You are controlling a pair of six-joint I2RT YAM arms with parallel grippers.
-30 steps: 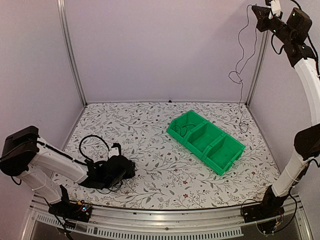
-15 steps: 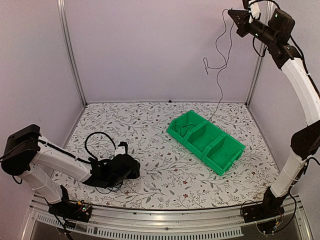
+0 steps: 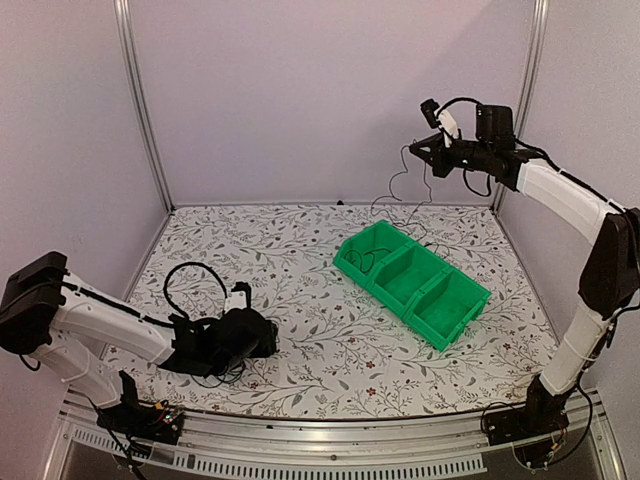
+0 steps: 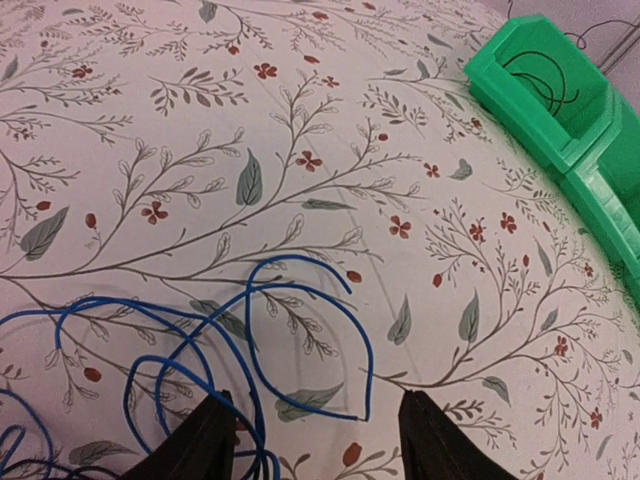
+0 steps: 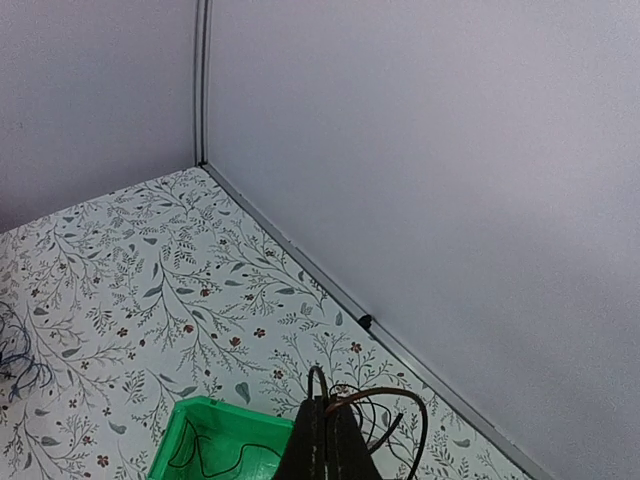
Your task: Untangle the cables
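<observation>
Binning step: right tool (image 3: 418, 152), clamped on a black cable (image 5: 400, 393), hangs over the green bin (image 3: 388, 298).
Next, likely a release there; left tool (image 4: 315, 440) stands partly open.

In the left wrist view the bottom edge cuts the left gripper (image 4: 318, 402) down to two dark fingertips (image 4: 205, 445). The blue cables (image 4: 200, 350) run out at the left and bottom edges, so we cannot tell where their loops end. The right edge crops the green bin (image 4: 545, 110). From above, the black wrist housing (image 3: 235, 338) covers those fingers and part of the tangle beneath. The thin black cable (image 3: 392, 183) hanging from the right gripper (image 3: 416, 150) is too fine for us to follow to its end near the bin. In the right wrist view the bottom edge clips the closed fingers (image 5: 325, 445) and the bin, and the wire loops at their tip overlap too closely for us to count.
</observation>
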